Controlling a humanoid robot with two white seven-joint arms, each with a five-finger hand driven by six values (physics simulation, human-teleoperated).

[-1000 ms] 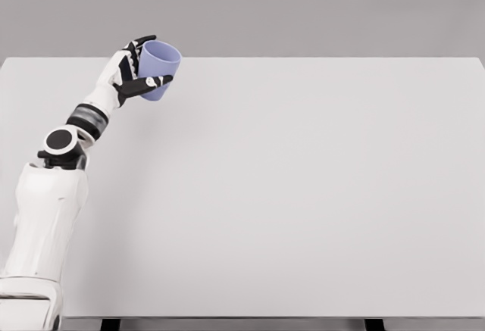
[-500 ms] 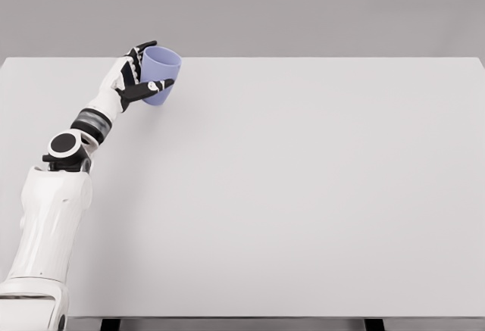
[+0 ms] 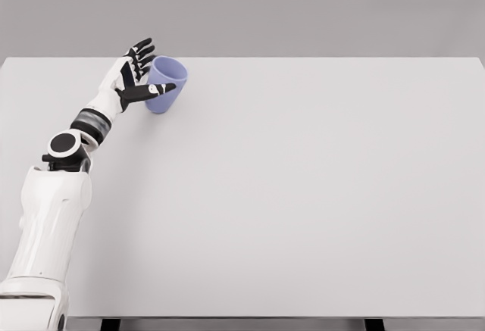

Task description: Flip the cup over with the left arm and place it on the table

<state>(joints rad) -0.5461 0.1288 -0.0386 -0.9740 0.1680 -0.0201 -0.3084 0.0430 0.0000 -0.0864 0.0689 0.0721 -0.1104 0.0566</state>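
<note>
Cup (image 3: 166, 84), lavender and handleless, stands mouth-up near the far left corner of the desk (image 3: 303, 195), its rim wider than its base and leaning a little toward the right. Its base appears to rest on the desk surface, just inside the far edge (contact cannot be told for certain from this angle). The left hand (image 3: 130, 81) is beside the cup on its left, palm turned toward it. The fingers (image 3: 142, 48) are spread and released, the four long ones fanning upward past the cup's rim on its far left side, the thumb (image 3: 155, 90) stretching across the front of the cup wall. Whether the thumb touches the wall is unclear; nothing is clasped. The white left arm (image 3: 47, 217) rises from the near left corner of the desk, running along the left edge up to the wrist by the cup. The rest of the pale desk surface extends to the right edge.
</note>
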